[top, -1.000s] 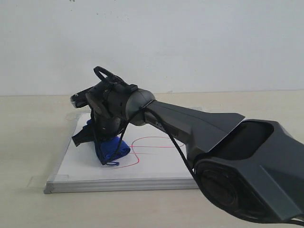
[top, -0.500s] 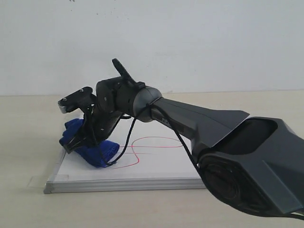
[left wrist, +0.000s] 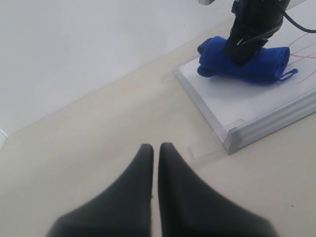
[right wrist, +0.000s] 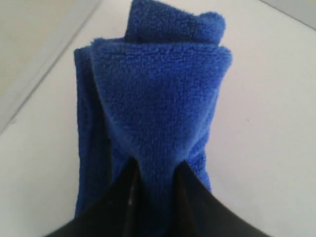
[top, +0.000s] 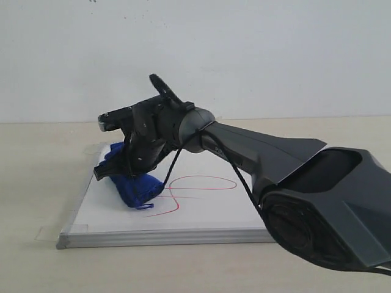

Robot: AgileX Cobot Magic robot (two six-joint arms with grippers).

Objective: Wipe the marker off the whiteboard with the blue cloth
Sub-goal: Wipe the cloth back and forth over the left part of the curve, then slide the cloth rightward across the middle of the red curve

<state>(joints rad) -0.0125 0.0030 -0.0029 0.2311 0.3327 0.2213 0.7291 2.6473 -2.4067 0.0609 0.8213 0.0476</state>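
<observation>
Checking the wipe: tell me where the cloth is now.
In the exterior view the cloth rests on the left part of the whiteboard, pinched in the right gripper, at the left end of the marker line.

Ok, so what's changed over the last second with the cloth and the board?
The right gripper, clamped on the cloth, swept it left toward the left edge of the board, then came partway back toward the red line, its wrist turning. The grip held throughout. The line looks unerased and the board has not shifted.
</observation>
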